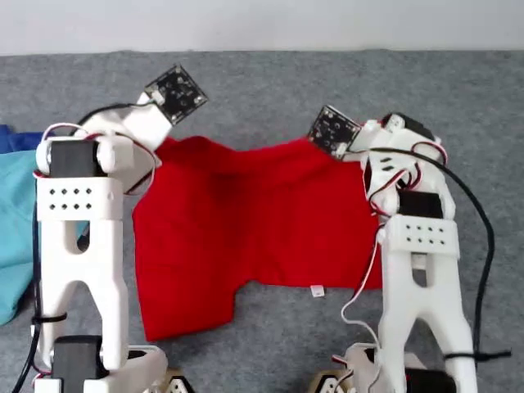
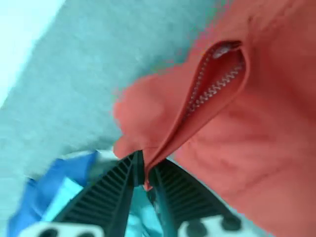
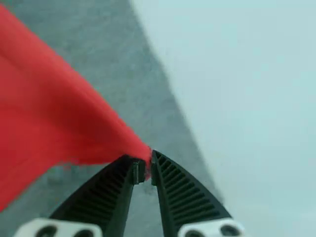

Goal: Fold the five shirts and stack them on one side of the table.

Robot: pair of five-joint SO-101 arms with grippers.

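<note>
Left gripper (image 2: 145,170) clamped on one red shirt (image 1: 246,221), right gripper (image 3: 148,165) likewise, one teal cloth (image 1: 16,213) beside.

White arms (image 1: 110,262), black ribbed left gripper (image 2: 144,173) and right gripper (image 3: 148,165).

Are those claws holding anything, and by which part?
Both pinch the red shirt: the left gripper a hemmed edge at one far corner, the right gripper the other corner.
</note>
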